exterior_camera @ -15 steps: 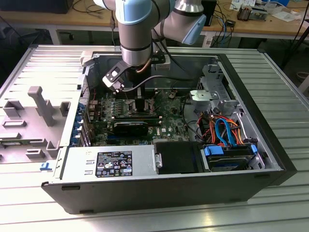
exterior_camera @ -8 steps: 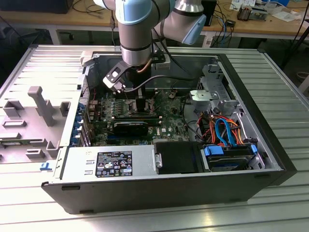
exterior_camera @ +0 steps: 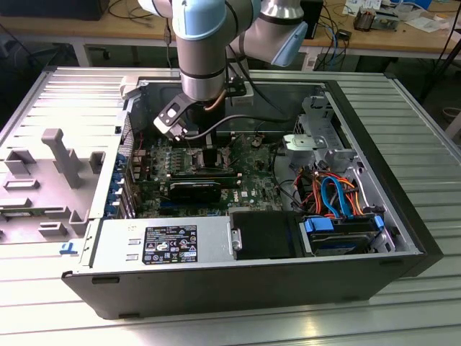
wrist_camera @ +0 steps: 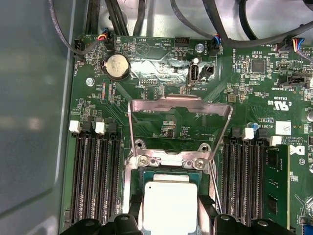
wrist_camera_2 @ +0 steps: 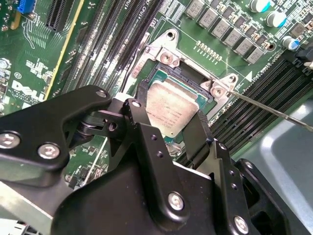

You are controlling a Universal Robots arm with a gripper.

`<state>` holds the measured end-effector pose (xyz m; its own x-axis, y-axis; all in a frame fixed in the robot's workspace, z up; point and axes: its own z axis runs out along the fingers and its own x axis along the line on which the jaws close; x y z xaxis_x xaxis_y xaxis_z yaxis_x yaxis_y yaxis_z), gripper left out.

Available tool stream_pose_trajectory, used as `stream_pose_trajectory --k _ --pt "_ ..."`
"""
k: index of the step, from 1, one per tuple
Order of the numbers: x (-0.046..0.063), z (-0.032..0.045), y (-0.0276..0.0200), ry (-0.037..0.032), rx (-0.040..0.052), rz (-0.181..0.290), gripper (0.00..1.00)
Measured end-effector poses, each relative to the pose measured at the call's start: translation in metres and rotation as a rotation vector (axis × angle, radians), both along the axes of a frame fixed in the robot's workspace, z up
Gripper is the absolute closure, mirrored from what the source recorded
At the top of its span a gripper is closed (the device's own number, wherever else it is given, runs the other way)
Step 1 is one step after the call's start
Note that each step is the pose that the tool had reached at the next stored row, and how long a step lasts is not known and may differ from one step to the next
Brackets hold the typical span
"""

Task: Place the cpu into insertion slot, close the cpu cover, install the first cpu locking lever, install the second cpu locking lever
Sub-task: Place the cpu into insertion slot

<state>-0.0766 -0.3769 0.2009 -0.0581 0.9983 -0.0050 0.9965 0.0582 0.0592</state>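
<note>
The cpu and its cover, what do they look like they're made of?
The cpu: likely a metal top, dull matte silver-grey with a soft, even sheen. The cover: probably thin sheet metal, brighter silvery finish, with bent edges.

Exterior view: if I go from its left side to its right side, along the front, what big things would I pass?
Grey slotted tray → silver box with a label → black block → drive with blue clips.

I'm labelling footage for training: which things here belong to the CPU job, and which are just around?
Job: cpu, insertion slot, cpu cover, locking lever, gripper.
Bystanders: coin battery, memory slots, power supply, drive cables.
</note>
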Motion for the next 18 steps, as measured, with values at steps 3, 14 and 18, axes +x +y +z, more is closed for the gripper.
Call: stream_pose_trajectory --k 3,14,18 --pt "0.0 -0.001 0.0 -0.0002 0.0002 0.0 0.46" --pt "0.0001 -0.0028 0.0002 -0.0004 0.0006 0.0 0.39" --pt "0.0001 -0.0028 0.0001 -0.0003 0.0003 0.0 0.33"
